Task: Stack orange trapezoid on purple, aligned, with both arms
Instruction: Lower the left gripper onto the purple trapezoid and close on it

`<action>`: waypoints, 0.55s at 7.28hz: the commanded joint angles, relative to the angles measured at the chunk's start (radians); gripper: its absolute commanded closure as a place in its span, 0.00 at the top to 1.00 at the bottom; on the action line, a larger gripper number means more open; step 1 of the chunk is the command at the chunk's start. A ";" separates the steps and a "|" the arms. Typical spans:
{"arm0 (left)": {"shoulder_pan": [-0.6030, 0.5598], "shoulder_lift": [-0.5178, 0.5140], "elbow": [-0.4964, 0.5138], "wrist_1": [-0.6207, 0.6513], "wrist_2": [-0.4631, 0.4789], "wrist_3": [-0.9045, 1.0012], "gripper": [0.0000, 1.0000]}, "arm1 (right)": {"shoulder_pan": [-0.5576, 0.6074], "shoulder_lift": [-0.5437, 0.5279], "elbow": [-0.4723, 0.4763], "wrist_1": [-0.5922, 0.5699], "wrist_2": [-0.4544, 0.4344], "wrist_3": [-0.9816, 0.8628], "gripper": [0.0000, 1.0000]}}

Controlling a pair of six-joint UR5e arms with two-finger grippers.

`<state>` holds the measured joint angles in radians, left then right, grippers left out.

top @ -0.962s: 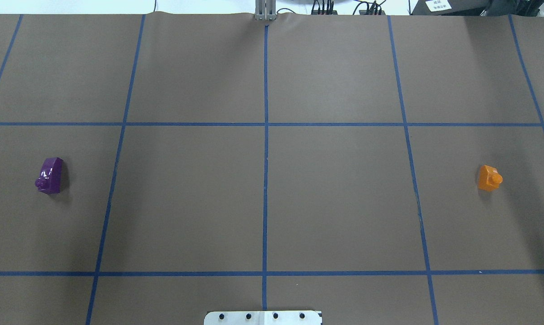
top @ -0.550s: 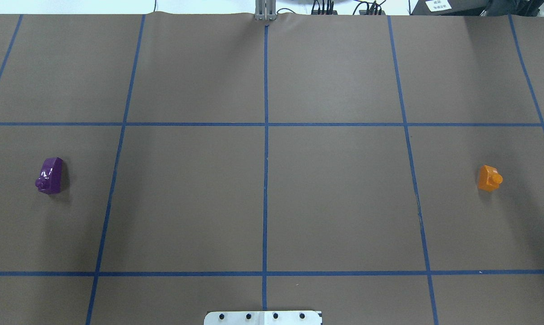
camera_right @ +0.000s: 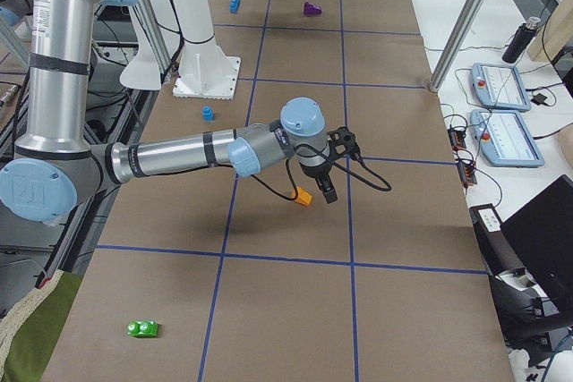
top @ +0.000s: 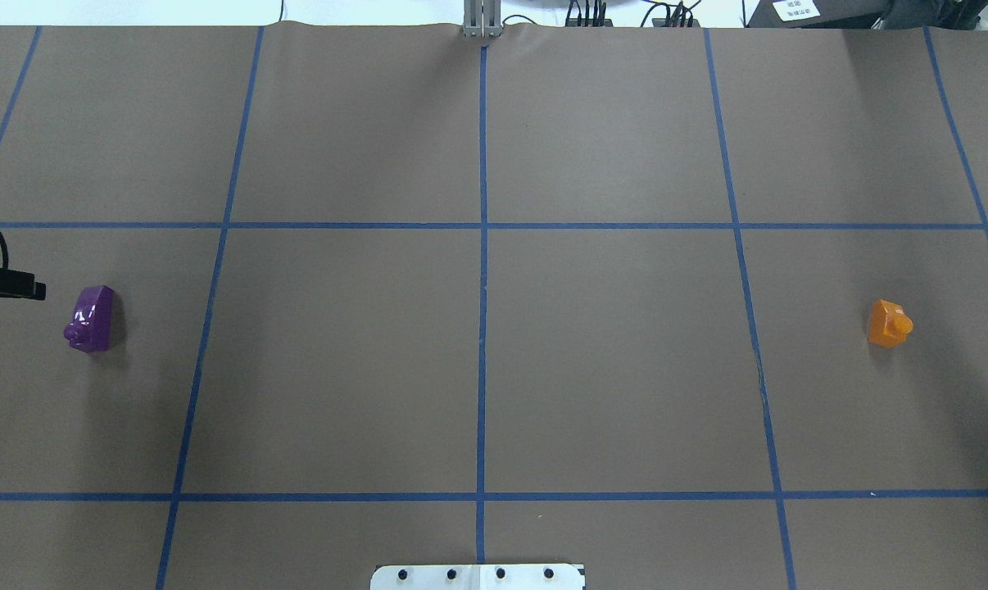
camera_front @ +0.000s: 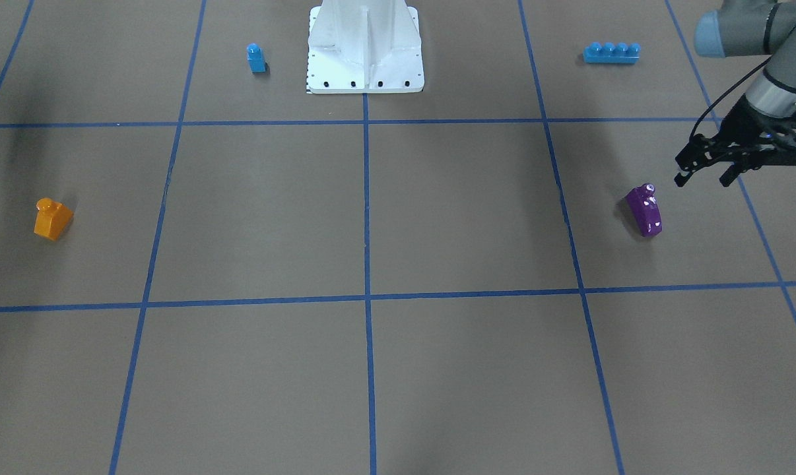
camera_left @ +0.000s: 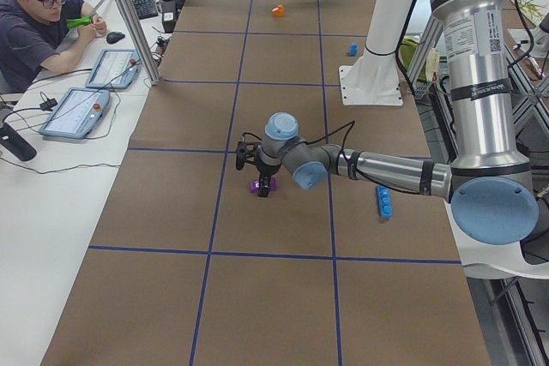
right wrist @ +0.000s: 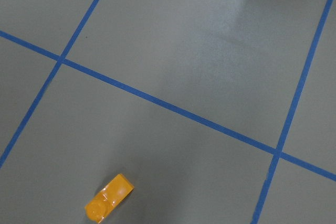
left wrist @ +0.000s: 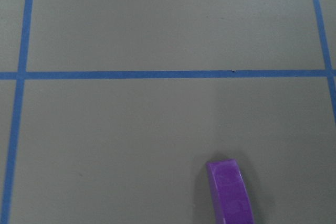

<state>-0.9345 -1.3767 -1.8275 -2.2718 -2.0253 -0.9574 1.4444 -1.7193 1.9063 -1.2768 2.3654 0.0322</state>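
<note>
The purple block (top: 92,318) lies on the brown table at the far left of the overhead view, also in the front view (camera_front: 645,211). My left gripper (camera_front: 703,179) hovers just beside it, toward the table's left end, fingers apart and empty; its tip shows at the overhead view's edge (top: 19,289). The left wrist view shows the purple block's end (left wrist: 231,192) at the bottom. The orange trapezoid (top: 889,323) sits at the far right, stud up. My right gripper (camera_right: 328,192) hangs close above it, seen only in the right side view; it is open.
A small blue single-stud block (camera_front: 256,58) and a long blue four-stud brick (camera_front: 611,53) lie either side of the white robot base (camera_front: 365,66). A green block (camera_right: 143,328) lies at the table's right end. An operator (camera_left: 34,15) sits at a side desk.
My left gripper's tip has come into the overhead view at the left edge, next to the purple block. Both blocks have stayed put.
</note>
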 commanded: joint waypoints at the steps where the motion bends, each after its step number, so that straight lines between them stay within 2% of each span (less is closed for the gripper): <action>1: 0.107 -0.005 0.005 -0.006 0.086 -0.070 1.00 | -0.001 -0.002 -0.001 0.001 0.000 -0.001 1.00; 4: 0.125 -0.097 0.100 -0.006 0.091 -0.069 0.98 | -0.001 -0.006 -0.001 0.001 0.000 -0.003 1.00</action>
<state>-0.8158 -1.4311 -1.7735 -2.2779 -1.9382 -1.0270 1.4435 -1.7237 1.9053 -1.2763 2.3654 0.0298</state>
